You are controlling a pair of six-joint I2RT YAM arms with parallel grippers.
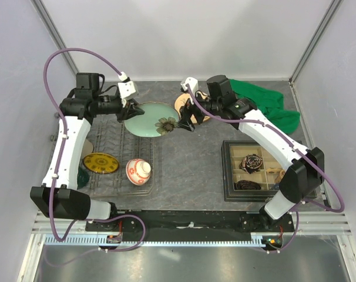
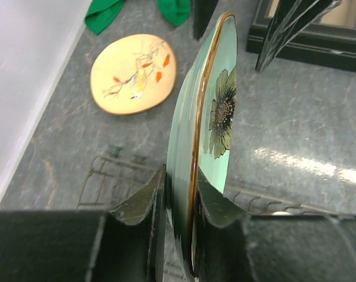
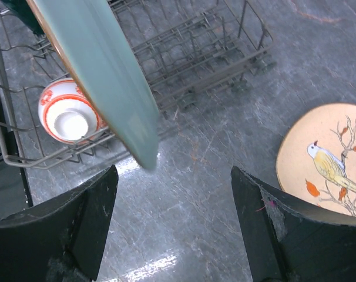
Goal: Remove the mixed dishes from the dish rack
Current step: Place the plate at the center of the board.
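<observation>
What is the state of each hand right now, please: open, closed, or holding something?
Left hand: closed on the rim of the pale green plate.
Right hand: open, holding nothing.

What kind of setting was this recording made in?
Probably a lab test cell, not a kitchen: plain white walls on metal framing, a grey tabletop, and a wire dish rack.
</observation>
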